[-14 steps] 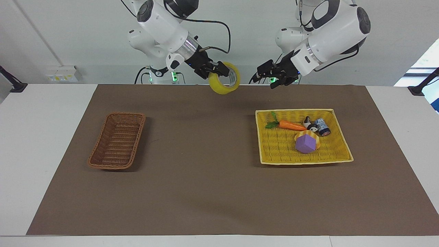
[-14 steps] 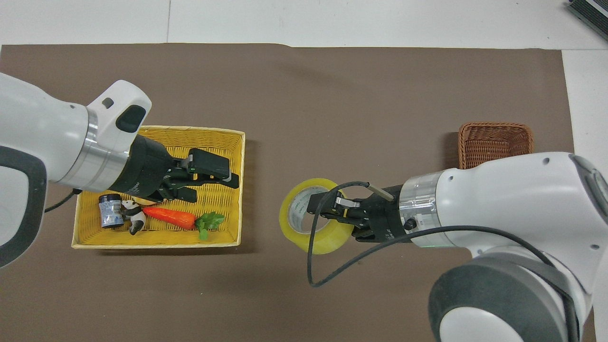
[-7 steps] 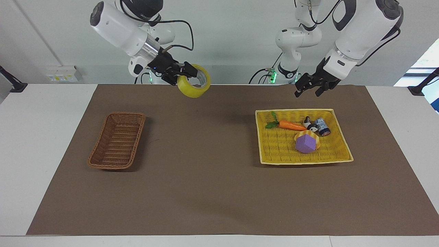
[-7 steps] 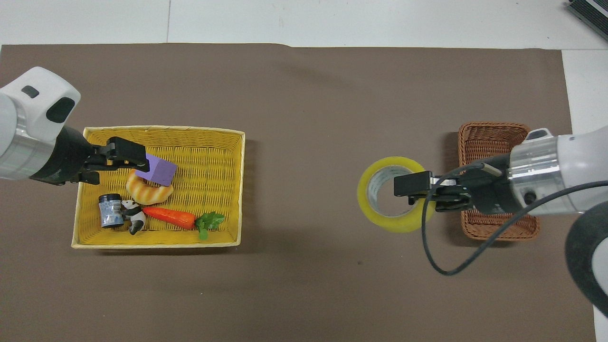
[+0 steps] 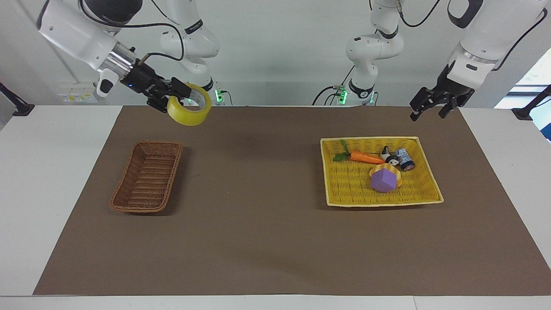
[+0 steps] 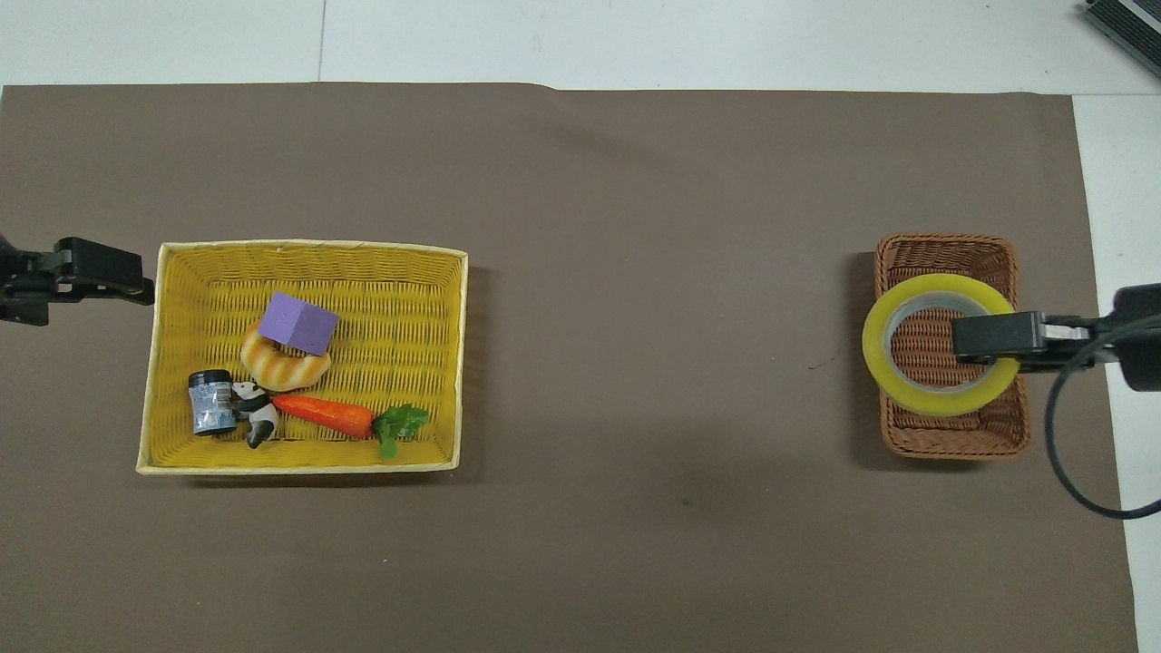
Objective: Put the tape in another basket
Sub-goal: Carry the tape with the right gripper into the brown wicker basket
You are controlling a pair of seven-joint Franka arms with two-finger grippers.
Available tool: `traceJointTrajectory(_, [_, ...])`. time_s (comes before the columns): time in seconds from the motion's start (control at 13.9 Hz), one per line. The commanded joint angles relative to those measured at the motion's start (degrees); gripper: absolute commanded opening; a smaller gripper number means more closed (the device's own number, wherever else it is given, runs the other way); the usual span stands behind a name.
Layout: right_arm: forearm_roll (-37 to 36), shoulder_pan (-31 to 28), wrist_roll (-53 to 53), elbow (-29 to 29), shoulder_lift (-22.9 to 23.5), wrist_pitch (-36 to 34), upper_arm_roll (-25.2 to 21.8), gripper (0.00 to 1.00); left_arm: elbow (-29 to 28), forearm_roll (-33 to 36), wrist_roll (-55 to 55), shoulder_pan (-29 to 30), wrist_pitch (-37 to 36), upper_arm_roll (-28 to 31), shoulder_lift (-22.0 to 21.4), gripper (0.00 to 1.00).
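My right gripper (image 5: 182, 93) is shut on the rim of the yellow tape roll (image 5: 189, 116) and holds it high in the air. In the overhead view the tape (image 6: 934, 404) hangs over the brown wicker basket (image 6: 943, 241), with one finger (image 6: 993, 334) inside the ring. The basket (image 5: 148, 209) stands empty on the mat at the right arm's end. My left gripper (image 5: 427, 110) is open and empty, raised beside the yellow tray at the left arm's end. It also shows in the overhead view (image 6: 127, 283).
The flat yellow woven tray (image 5: 344, 189) holds a carrot (image 5: 366, 157), a purple block (image 5: 383, 180) on a bread ring, a panda figure (image 5: 389, 156) and a small blue-grey jar (image 5: 404, 159). A brown mat (image 5: 258, 215) covers the table.
My right gripper has carried the tape from over the mat's middle to over the brown basket. My left gripper has drawn back from over the yellow tray toward its own end.
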Motion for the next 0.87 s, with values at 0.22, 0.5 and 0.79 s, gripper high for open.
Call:
traceJointTrajectory(0.22, [-0.21,-8.95,-15.52,-0.37,3.11,3.02,0.7,0.0,-2.03,2.77,8.94,3.63,-3.21,-0.56,-0.46,1.0])
traceJointTrajectory(0.5, [-1.87,-11.69,-39.32,-0.82,13.38,9.74,0.7,0.0,-1.43,2.6,8.32,4.08,-3.83,-0.65,-0.3,1.0])
traceJointTrajectory(0.79, [-4.94,-11.51,-45.93,-1.0,19.89,12.33,0.61,0.0,-1.43,2.51,8.5,3.55,-4.0,-0.65,-0.21,1.0])
